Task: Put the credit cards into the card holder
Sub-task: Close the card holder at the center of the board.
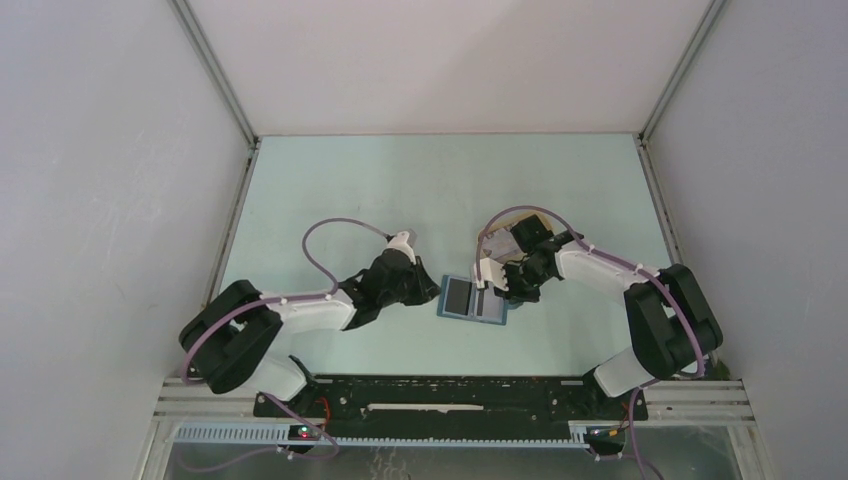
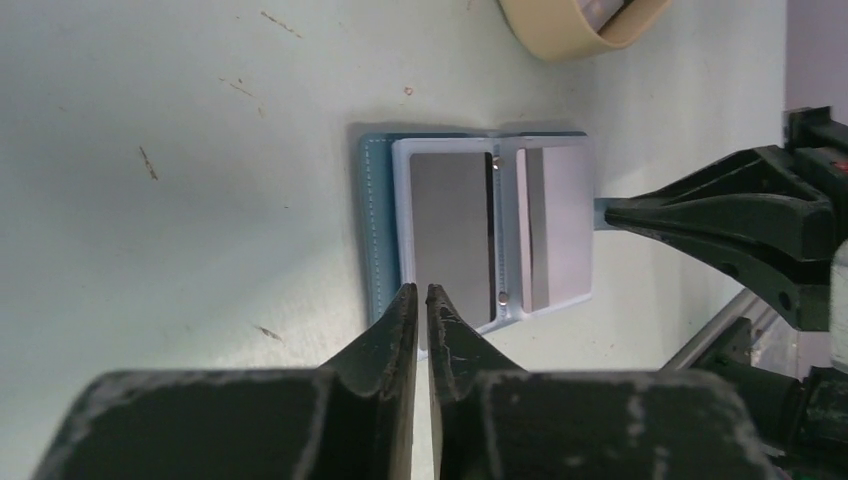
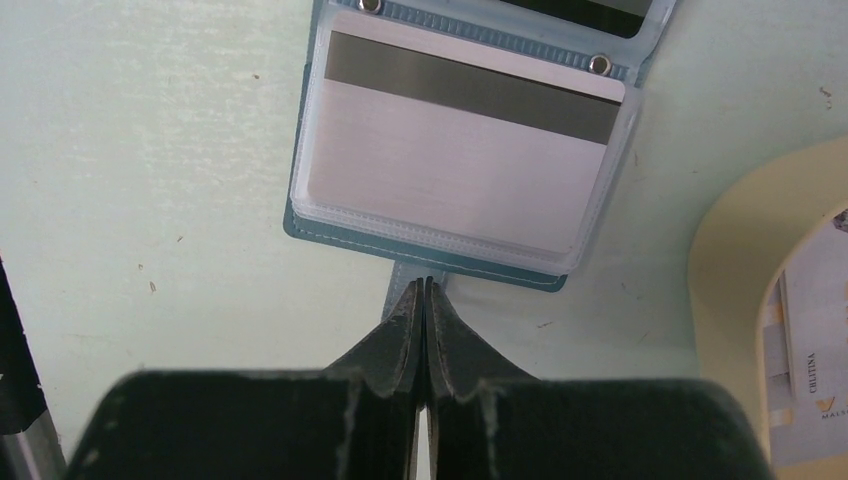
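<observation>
The teal-blue card holder [image 1: 472, 298] lies open on the table between my two grippers. In the left wrist view the card holder [image 2: 378, 230] shows a grey credit card [image 2: 450, 230] in its left pocket and another [image 2: 558, 225] in its right. The right wrist view shows the striped card [image 3: 460, 150] inside a clear pocket. My left gripper [image 2: 421, 290] is shut, with a hairline gap, its tips at the holder's near edge. My right gripper [image 3: 421, 283] is shut on the holder's blue flap tab [image 3: 403, 275].
A beige oval tray [image 3: 730, 290] sits just beyond the card holder by the right arm, with printed cards [image 3: 810, 350] lying in it. It also shows in the left wrist view [image 2: 560, 35]. White enclosure walls ring the table.
</observation>
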Controlling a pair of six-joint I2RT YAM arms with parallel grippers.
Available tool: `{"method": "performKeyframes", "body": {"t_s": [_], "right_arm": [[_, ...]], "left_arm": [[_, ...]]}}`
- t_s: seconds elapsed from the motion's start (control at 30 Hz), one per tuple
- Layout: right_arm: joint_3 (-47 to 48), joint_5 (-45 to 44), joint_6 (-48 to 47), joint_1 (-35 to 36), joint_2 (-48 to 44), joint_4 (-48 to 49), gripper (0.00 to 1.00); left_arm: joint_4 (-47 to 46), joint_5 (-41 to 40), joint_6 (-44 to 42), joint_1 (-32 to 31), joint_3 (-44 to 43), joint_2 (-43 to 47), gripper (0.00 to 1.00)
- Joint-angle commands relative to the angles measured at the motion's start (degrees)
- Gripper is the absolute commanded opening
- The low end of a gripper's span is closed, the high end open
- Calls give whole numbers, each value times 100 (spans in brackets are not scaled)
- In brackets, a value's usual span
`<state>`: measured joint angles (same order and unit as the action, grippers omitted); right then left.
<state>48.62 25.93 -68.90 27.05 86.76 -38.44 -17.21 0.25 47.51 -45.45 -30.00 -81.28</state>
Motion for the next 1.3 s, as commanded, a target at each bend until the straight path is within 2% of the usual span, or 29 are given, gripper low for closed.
{"method": "performKeyframes", "body": {"t_s": [0.0,0.1,0.77,1.27], "right_arm": [[244,30,25,48,68,-85,8],[252,28,28,52,77,-85,8],[288,-9,45,55,193,-122,7],[288,-35,40,55,219,-145,6]], "left_arm": [[301,-320,-313,31,-441,-170,10],[517,-436,-438,31,-540,-220,9],[815,149,-667,-32,-1100,-999,9],[1128,279,-891,-274,-1323,-823,11]]}}
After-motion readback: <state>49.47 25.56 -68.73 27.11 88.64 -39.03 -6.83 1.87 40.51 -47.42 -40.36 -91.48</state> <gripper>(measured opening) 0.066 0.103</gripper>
